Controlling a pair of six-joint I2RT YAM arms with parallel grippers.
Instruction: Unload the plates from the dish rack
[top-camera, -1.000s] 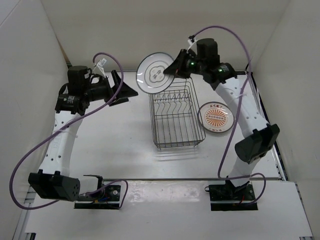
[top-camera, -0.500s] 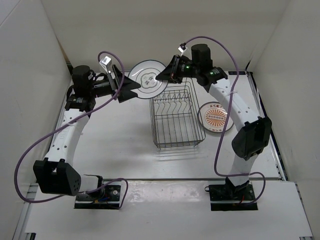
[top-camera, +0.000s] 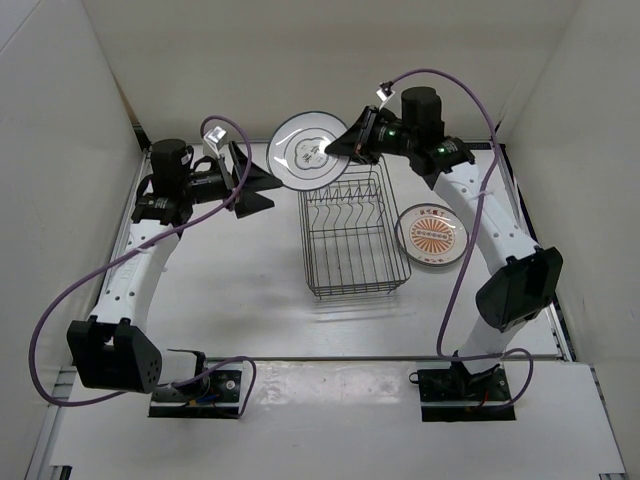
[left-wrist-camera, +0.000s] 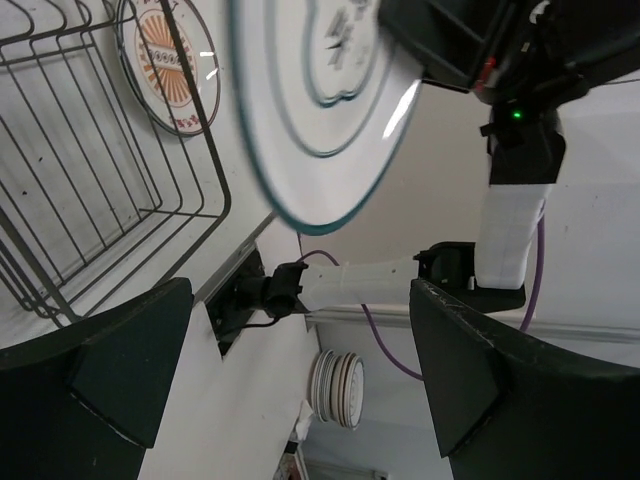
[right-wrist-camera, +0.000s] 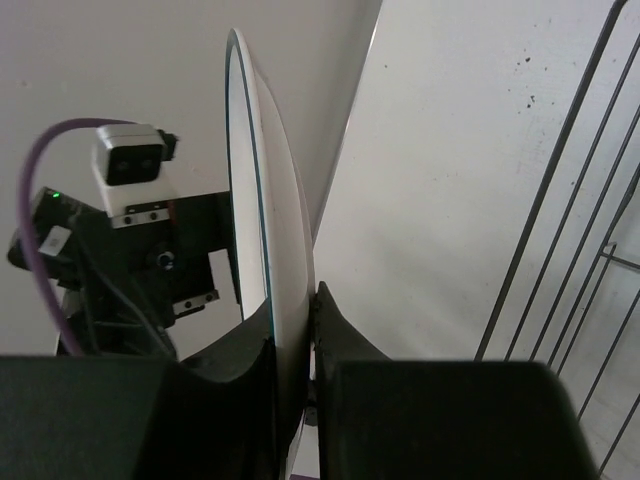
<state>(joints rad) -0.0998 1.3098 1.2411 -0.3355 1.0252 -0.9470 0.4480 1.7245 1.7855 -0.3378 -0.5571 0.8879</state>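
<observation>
left wrist | grey-motif plate (left-wrist-camera: 320, 100): top cut off | orange plate (left-wrist-camera: 150, 60): top cropped | dish rack (left-wrist-camera: 120, 150): left part cropped

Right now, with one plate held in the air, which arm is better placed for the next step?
Left, likely. The right pincer is shut on the plate over the dish rack's far end; the left pincer is open, facing its free edge, ready to receive it.

We see the left gripper (left-wrist-camera: 300, 290) with its jaws spread wide, fingers (left-wrist-camera: 120, 370) at both lower corners. The grey-motif plate (left-wrist-camera: 310, 110) hangs tilted above the gap, clear of both fingers. The right gripper (left-wrist-camera: 420, 45) clamps its upper-right rim. The dish rack (left-wrist-camera: 110, 190) is at left, with the orange sunburst plate (left-wrist-camera: 165, 60) visible beyond its wires. The green LED (left-wrist-camera: 516, 113) is lit on the right arm (left-wrist-camera: 510, 225).
</observation>
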